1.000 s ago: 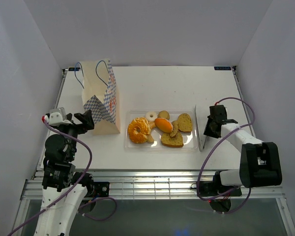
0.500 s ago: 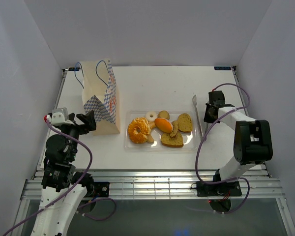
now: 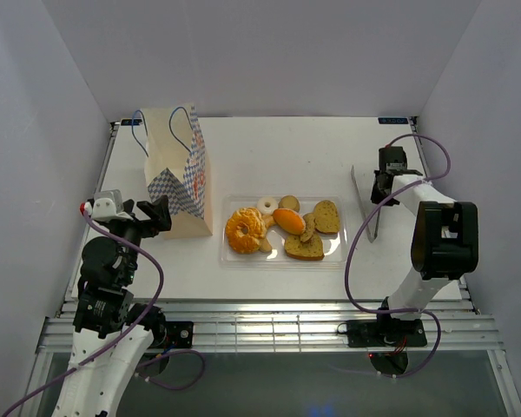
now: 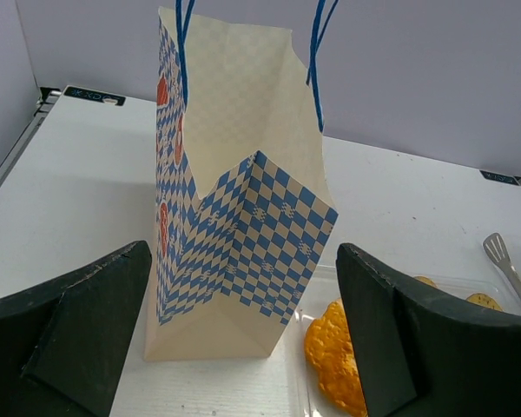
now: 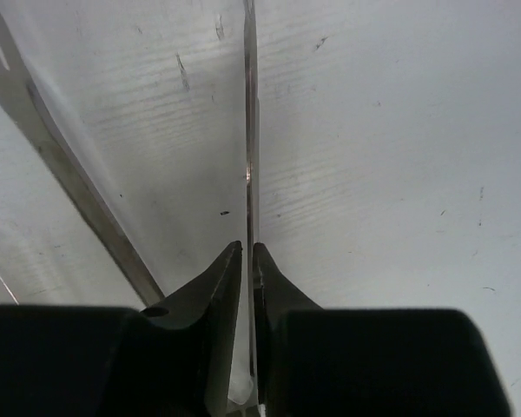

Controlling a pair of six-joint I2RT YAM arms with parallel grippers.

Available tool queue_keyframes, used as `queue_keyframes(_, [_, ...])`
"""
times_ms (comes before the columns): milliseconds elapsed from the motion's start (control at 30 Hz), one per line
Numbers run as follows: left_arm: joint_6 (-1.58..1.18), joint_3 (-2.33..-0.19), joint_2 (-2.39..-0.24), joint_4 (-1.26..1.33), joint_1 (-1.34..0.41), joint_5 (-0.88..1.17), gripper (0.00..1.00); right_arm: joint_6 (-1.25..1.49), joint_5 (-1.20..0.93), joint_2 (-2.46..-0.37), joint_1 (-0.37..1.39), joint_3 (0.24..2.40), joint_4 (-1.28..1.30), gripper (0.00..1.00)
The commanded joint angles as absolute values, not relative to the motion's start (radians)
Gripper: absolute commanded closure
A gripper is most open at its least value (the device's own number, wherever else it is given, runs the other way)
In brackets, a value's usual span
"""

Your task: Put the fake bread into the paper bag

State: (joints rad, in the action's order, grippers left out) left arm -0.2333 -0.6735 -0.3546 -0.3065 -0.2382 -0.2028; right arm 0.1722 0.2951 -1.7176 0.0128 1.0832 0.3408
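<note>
Right end effector (image 5: 247, 254) pinches the tongs (image 5: 251, 130), I reckon for lifting bread (image 3: 245, 230); left end effector (image 4: 241, 261) gapes, bag (image 4: 243, 174) just ahead.

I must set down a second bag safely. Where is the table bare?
Bare: the wide far patch of table behind the tray, between the paper bag and the tongs; also the near strip before the tray. Crowded: the narrow gap between bag and tray, and beside the tongs.
</note>
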Motion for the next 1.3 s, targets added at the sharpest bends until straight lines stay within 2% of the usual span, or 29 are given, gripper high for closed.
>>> queue_keyframes(0, [-0.226,-0.673,-0.367,-0.314,-0.242,-0.213,0.02,0.146,0.342,-1.733,0.012,1.161,0.383,0.83])
queue_keyframes(100, [-0.224,-0.673,-0.365,-0.314,-0.242,-0.219,0.02,0.147,0.351,-1.741,-0.017,1.164,0.388,0.78])
queue_keyframes(133, [-0.224,-0.673,-0.365,-0.316,-0.242,-0.221,0.02,0.147,0.345,-1.744,-0.018,1.163,0.388,0.7])
queue_keyframes(267, [-0.222,-0.673,-0.365,-0.316,-0.242,-0.225,0.02,0.149,0.334,-1.746,-0.02,1.158,0.391,0.58])
queue_keyframes(333, [-0.222,-0.673,-0.365,-0.316,-0.244,-0.225,0.02,0.149,0.313,-1.726,-0.02,1.16,0.391,0.44])
queue_keyframes(400, [-0.222,-0.673,-0.364,-0.316,-0.244,-0.225,0.02,0.15,0.273,-1.689,-0.021,1.161,0.393,0.38])
queue_keyframes(533, [-0.222,-0.67,-0.362,-0.316,-0.244,-0.229,0.02,0.134,0.198,-1.614,-0.021,1.137,0.381,0.16])
queue_keyframes(700, [-0.222,-0.669,-0.365,-0.313,-0.244,-0.232,0.02,0.121,0.049,-1.497,-0.021,0.998,0.302,0.02])
queue_keyframes(733, [-0.224,-0.669,-0.367,-0.313,-0.244,-0.233,0.02,0.123,0.034,-1.479,-0.02,0.973,0.287,0.08])
queue_keyframes(767, [-0.225,-0.669,-0.37,-0.313,-0.244,-0.235,0.02,0.123,0.016,-1.441,-0.02,0.945,0.25,0.1])
queue_keyframes(933, [-0.227,-0.667,-0.37,-0.314,-0.244,-0.244,0.02,0.121,-0.02,-1.37,-0.02,0.81,0.181,0.1])
queue_keyframes(1267, [-0.229,-0.667,-0.382,-0.313,-0.244,-0.25,0.02,0.133,-0.022,-1.42,-0.018,0.77,0.15,0.1])
